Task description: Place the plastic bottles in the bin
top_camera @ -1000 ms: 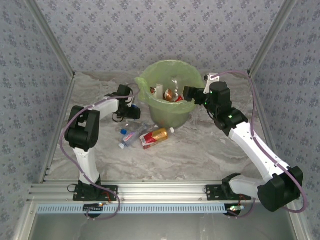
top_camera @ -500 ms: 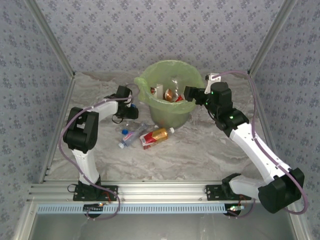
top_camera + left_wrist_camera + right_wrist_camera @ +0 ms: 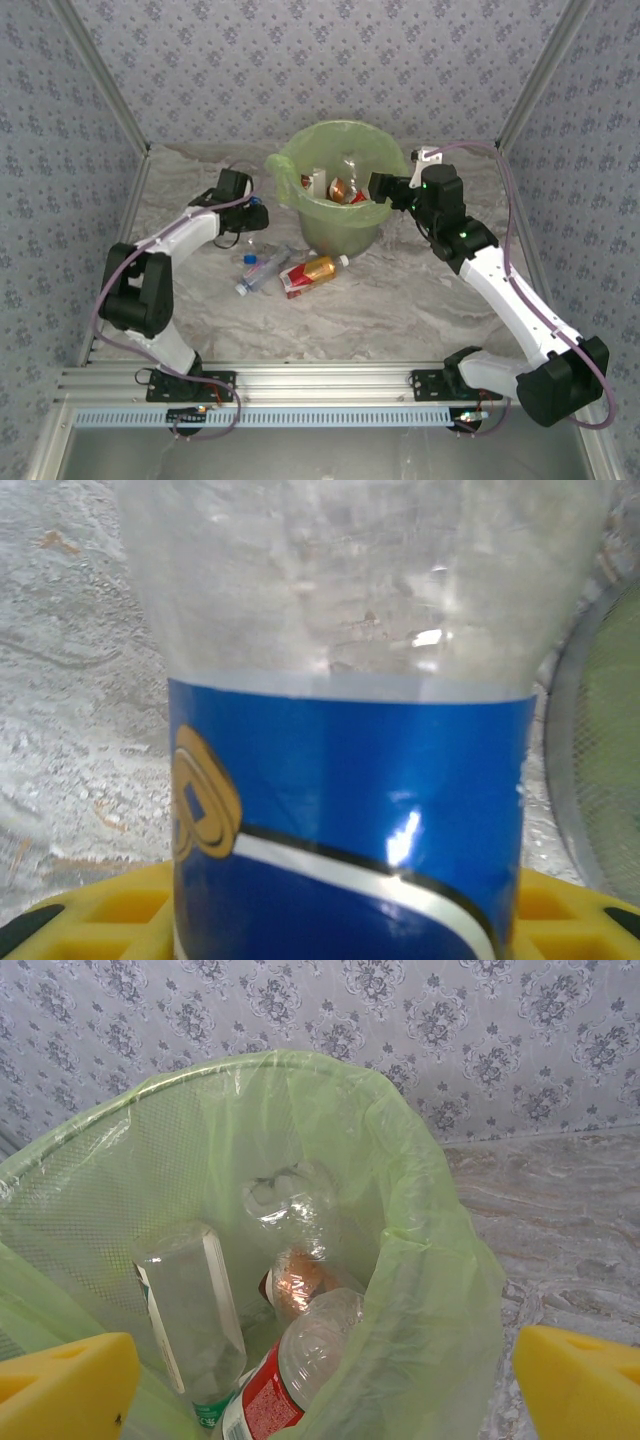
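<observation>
Two plastic bottles lie on their sides on the grey marbled desk point(image 3: 400, 290), just in front of the round pale green bin lined with a light green plastic bag point(image 3: 345, 232). One is a clear bottle with a white cap point(image 3: 257, 273); right beside it is an amber bottle with a red label point(image 3: 312, 271). Left gripper point(image 3: 250, 208) sits left of the bin, near its wall, clamped on a clear plastic bottle with a blue label point(image 3: 345, 780). In the left wrist view that bottle stands between the yellow fingers point(image 3: 90, 920), with the bin's mesh wall at far right. Right gripper point(image 3: 377, 187) hangs at the bin's right rim, its yellow fingers point(image 3: 65, 1385) wide apart and holding nothing. Inside the bin, in the right wrist view: a clear bottle with a white label point(image 3: 190, 1325) leans on the liner, a red-labelled bottle point(image 3: 285, 1385) is nearest the camera, an amber-coloured bottle point(image 3: 300, 1285) is in the middle, and a crumpled clear bottle point(image 3: 290, 1195) is behind it.
</observation>
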`<move>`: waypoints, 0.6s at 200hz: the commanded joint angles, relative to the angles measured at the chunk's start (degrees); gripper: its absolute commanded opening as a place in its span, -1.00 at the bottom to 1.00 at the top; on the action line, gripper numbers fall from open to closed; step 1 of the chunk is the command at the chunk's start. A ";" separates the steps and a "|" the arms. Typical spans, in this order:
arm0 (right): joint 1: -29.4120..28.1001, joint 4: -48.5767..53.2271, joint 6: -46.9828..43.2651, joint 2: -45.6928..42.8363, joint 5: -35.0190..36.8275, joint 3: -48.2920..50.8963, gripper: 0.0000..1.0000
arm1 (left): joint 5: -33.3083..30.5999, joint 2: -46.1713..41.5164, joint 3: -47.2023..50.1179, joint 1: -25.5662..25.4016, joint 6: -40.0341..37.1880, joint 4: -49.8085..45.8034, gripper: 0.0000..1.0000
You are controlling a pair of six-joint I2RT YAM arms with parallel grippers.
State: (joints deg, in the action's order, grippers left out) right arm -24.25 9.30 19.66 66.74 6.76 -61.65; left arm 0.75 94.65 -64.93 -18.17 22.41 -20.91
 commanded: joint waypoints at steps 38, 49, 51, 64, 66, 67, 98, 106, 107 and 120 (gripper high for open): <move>0.52 0.05 -0.72 -1.35 0.83 0.30 0.96 | -1.00 -12.55 5.70 -0.71 9.49 5.17 0.01; 0.52 -0.03 -0.68 -1.44 0.70 0.41 0.96 | -2.28 -14.69 5.85 -1.13 9.87 5.93 0.01; 0.52 -0.06 -0.68 -1.44 0.70 0.48 0.97 | -2.50 -15.12 5.79 -1.22 9.91 6.07 0.01; 0.52 -0.20 -0.75 -1.70 0.56 0.72 0.96 | -4.06 -17.58 5.56 -1.51 9.93 6.79 0.01; 0.52 -0.17 -0.76 -1.77 0.60 0.80 0.96 | -4.33 -17.88 5.39 -1.58 10.00 6.83 0.01; 0.52 -0.16 -0.76 -1.78 0.61 0.81 0.96 | -4.43 -18.12 5.32 -1.59 10.01 6.88 0.01; 0.69 -0.81 -0.77 -2.58 0.69 1.67 0.97 | -6.89 -21.71 2.71 -2.28 9.53 8.24 0.02; 0.68 -0.79 -0.76 -2.71 0.62 1.71 0.97 | -8.13 -22.41 1.88 -2.60 9.25 8.59 0.02; 0.69 -0.78 -0.76 -2.73 0.66 1.71 0.96 | -8.27 -22.54 1.85 -2.67 9.20 8.64 0.02; 0.72 -0.65 -0.76 -3.06 0.62 1.71 0.96 | -9.84 -23.56 0.76 -3.22 8.49 10.06 0.02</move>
State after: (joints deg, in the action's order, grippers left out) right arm -23.88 9.23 19.66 65.34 6.87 -60.18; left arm -4.89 73.52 -60.60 -20.38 31.18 -14.72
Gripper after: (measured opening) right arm 0.983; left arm 0.510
